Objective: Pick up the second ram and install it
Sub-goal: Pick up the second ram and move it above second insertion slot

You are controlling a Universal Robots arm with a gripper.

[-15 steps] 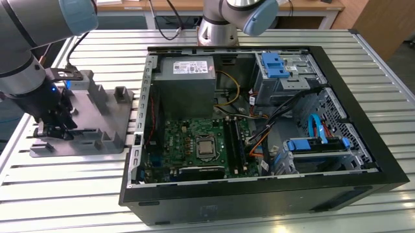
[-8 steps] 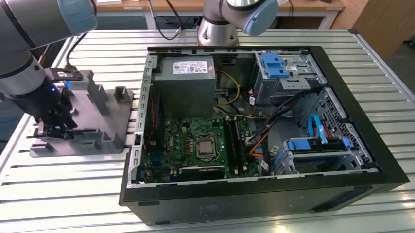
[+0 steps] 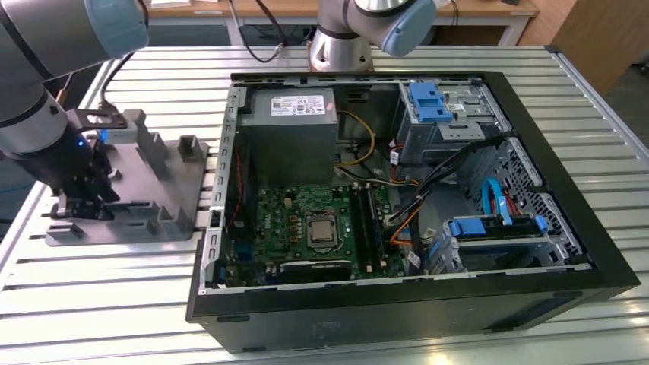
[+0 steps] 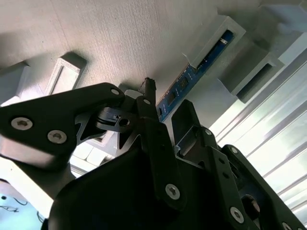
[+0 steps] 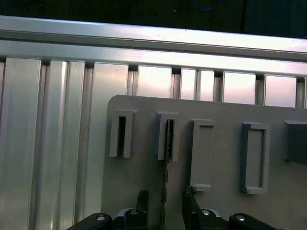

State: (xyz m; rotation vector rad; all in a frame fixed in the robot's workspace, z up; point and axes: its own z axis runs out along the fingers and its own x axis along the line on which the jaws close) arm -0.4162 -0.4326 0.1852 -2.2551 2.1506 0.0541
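Note:
The second ram (image 5: 166,160) stands on edge in the slotted blocks of a grey fixture plate (image 5: 220,211). In the second wrist view it is a thin dark blue-green board (image 4: 201,62) running from a grey block down between my fingers. My gripper (image 5: 165,199) straddles the middle of the stick, with one finger (image 5: 142,199) on each side and a small gap to the board, so it is open. In the exterior view the gripper (image 3: 83,204) is low over the fixture (image 3: 152,182) at that view's left, outside the computer case.
An open computer case (image 3: 568,251) lies on the slatted metal table (image 3: 91,289). Inside it are the motherboard (image 3: 294,228), long black memory slots (image 3: 363,220), a power supply (image 3: 289,114), drive bays with blue clips (image 3: 431,103) and loose cables (image 3: 446,171). Other grey fixture blocks (image 5: 253,158) stand beside the stick.

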